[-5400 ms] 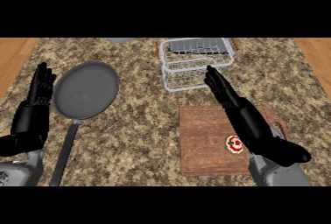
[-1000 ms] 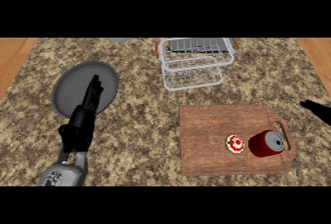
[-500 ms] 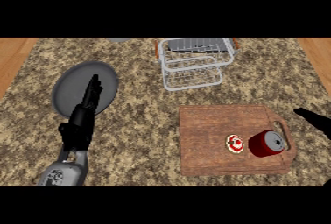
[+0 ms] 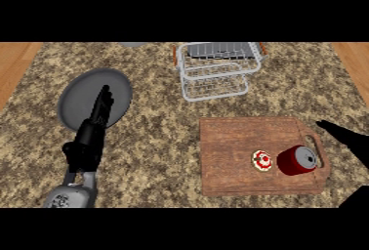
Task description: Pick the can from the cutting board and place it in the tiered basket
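Fingers of the right hand (image 4: 346, 136) reach further in from the right edge than half a second ago, straight and holding nothing, now near the cutting board (image 4: 231, 146). The can (image 4: 297, 160) stands upright on the board's right part, untouched. The tiered basket (image 4: 216, 71) waits up-counter. The left hand (image 4: 97, 114) rests open over the pan (image 4: 79, 95). I judge the grasp imminent.

Lighting is even and moderately bright across the speckled brown stone counter (image 4: 158, 146), without glare or hard shadows, only faint shading beside the red cylindrical can (image 4: 297, 160) standing on it.
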